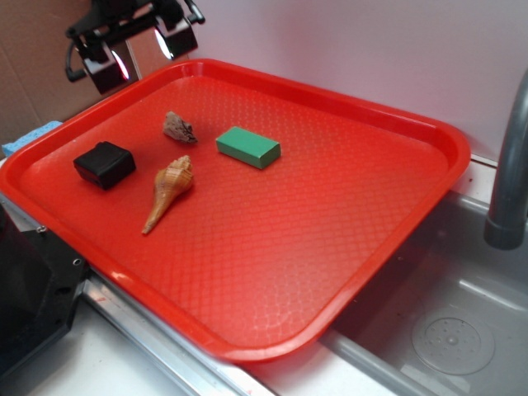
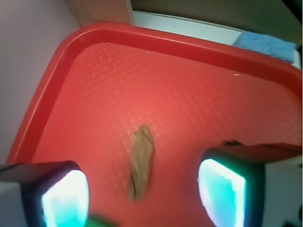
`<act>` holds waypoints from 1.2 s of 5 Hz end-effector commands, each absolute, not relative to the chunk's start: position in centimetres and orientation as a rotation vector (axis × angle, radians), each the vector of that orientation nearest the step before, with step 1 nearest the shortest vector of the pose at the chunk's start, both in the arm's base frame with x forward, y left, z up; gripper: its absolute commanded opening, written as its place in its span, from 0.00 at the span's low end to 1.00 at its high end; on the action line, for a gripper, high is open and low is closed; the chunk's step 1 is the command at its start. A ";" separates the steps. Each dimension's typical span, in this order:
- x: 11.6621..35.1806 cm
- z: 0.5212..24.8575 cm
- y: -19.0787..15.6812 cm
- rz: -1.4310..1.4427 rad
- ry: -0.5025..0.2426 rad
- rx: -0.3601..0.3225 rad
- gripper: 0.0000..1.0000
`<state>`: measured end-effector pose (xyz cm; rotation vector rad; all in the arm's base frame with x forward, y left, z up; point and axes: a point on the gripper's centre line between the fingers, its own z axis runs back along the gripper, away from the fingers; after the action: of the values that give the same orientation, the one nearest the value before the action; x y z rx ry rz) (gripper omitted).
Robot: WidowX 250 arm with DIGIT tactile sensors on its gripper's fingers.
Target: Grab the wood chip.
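Note:
The wood chip (image 1: 179,128) is a small rough tan-and-brown chunk lying on the red tray (image 1: 330,214), left of the green block. My gripper (image 1: 142,51) hangs open and empty high above the tray's far left corner, lined up over the chip. In the wrist view the chip (image 2: 142,161) shows blurred on the tray floor, in line with the gap between my two lit fingers (image 2: 66,196). The gripper (image 2: 142,194) holds nothing.
A green block (image 1: 247,146), an orange-tan spiral seashell (image 1: 169,191) and a black block (image 1: 105,163) lie on the tray near the chip. A blue sponge (image 1: 29,136) sits beyond the tray's left rim. A grey faucet (image 1: 507,165) and sink stand at the right.

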<state>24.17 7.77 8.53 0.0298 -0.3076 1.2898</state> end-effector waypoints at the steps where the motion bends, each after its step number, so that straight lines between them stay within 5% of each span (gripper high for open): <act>1: 25.6 5.8 8.6 1.292 -0.331 0.082 1.00; 3: 26.1 2.4 8.7 1.279 -0.308 0.171 1.00; 4: 26.0 2.1 8.9 1.289 -0.322 0.163 0.00; 6: 25.8 3.1 9.1 1.234 -0.284 0.124 0.00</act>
<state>25.93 8.20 1.74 0.1492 -0.2339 1.2215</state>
